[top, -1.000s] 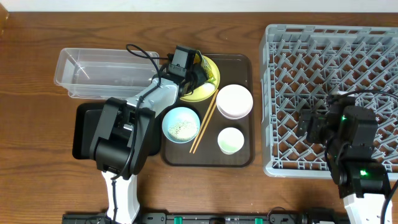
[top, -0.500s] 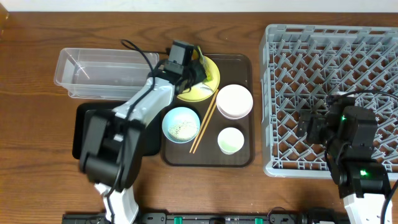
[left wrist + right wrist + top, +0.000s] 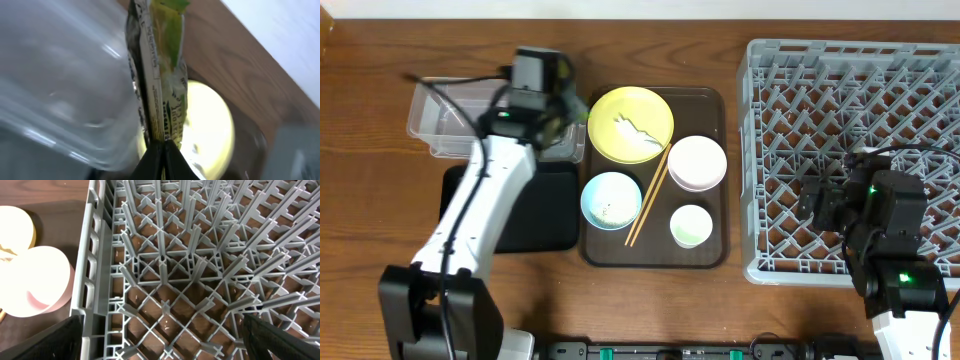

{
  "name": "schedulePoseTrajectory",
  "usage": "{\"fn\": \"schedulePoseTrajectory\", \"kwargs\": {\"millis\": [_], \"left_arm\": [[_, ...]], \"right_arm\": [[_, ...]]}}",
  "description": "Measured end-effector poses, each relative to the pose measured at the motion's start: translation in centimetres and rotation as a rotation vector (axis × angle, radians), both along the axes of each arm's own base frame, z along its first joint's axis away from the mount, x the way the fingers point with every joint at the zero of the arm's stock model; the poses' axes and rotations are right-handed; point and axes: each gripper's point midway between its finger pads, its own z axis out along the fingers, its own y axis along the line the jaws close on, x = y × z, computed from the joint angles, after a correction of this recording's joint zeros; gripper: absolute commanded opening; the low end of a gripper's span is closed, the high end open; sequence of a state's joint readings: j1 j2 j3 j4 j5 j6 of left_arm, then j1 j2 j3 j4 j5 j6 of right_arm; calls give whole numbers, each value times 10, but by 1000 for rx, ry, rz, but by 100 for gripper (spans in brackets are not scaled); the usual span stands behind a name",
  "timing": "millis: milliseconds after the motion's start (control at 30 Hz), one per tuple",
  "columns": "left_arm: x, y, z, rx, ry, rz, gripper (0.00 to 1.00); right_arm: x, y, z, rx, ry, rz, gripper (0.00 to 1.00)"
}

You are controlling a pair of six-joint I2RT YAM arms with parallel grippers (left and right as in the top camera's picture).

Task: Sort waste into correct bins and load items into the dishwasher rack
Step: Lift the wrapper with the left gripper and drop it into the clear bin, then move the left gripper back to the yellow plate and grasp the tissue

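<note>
My left gripper [image 3: 566, 112] is shut on the yellow-green snack wrapper [image 3: 162, 75] and holds it at the right end of the clear tub [image 3: 450, 120], left of the yellow plate [image 3: 630, 125]. White food scraps [image 3: 638, 131] lie on the plate and in the light blue bowl [image 3: 611, 200]. The pink-white bowl [image 3: 697, 163], the green-white cup [image 3: 691, 225] and the chopsticks [image 3: 647, 196] rest on the brown tray. The black tray [image 3: 535, 210] lies under my left arm. My right gripper [image 3: 160, 335] is open and empty over the grey rack [image 3: 855, 150].
The brown serving tray [image 3: 705, 255] sits mid-table between the bins and the rack. The rack's upright pegs [image 3: 200, 240] fill the right wrist view. Bare wooden table [image 3: 380, 230] lies to the left and front.
My left gripper has lifted the wrapper off the yellow plate and swung left to the clear tub's right end. The plate now shows bare with scraps. The right arm has not moved.
</note>
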State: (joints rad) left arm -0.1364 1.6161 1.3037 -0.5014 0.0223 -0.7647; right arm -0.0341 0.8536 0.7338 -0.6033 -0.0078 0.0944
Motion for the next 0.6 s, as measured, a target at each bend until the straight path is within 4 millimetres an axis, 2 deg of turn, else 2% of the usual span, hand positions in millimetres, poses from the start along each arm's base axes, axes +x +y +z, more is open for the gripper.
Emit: {"fn": "schedulePoseTrajectory", "kwargs": {"millis": [100,133,233,300,467,600], "left_arm": [[-3,30,-5,-27,31,136,7],[-3,37,-6,-36,32,171,14],[-3,46,-8,-50,37,220,51],[-2,47,-11,-57,41,237,61],[8,37,-4,-94,-5,199,61],[11,12,-1,-110,-19,95,61]], "right_arm": [[0,0,0,0,0,0,99],[0,0,0,0,0,0,99],[0,0,0,0,0,0,99],[0,0,0,0,0,0,99],[0,0,0,0,0,0,99],[0,0,0,0,0,0,99]]}}
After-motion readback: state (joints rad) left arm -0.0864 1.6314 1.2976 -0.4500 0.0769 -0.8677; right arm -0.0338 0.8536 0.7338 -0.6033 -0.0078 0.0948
